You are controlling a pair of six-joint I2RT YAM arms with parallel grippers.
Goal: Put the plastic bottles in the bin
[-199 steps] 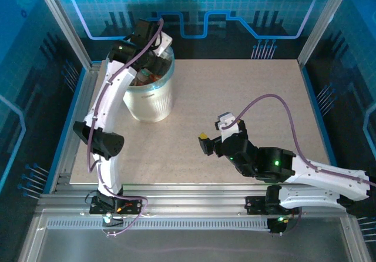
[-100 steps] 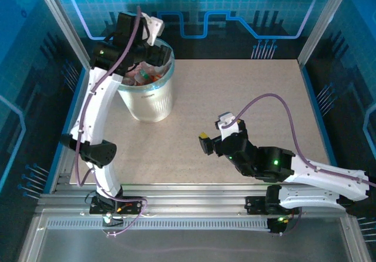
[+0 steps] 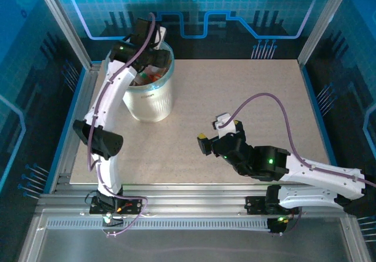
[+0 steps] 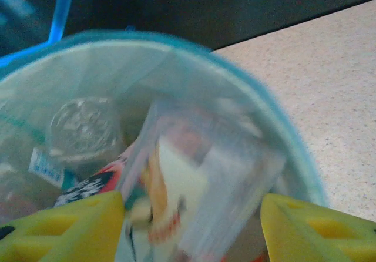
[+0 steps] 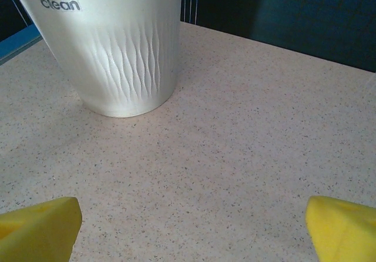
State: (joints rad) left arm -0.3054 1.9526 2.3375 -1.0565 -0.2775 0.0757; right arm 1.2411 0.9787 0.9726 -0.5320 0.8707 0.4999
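Your left gripper [image 4: 191, 227] hangs over the bin [image 4: 88, 68], a blurred plastic wrapper [image 4: 200, 180] between its fingers; gripped or loose, I cannot tell. Your right gripper [image 5: 191, 227] is spread wide, the bin wall ahead reading "clean".

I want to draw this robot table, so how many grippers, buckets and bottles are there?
Two-finger grippers with yellow fingertips: 2 (left gripper, right gripper)
Round whitish-teal plastic bin: 1
Small clear plastic bottles: at least 2 inside the bin; the rest are too blurred to count
Total: at least 5
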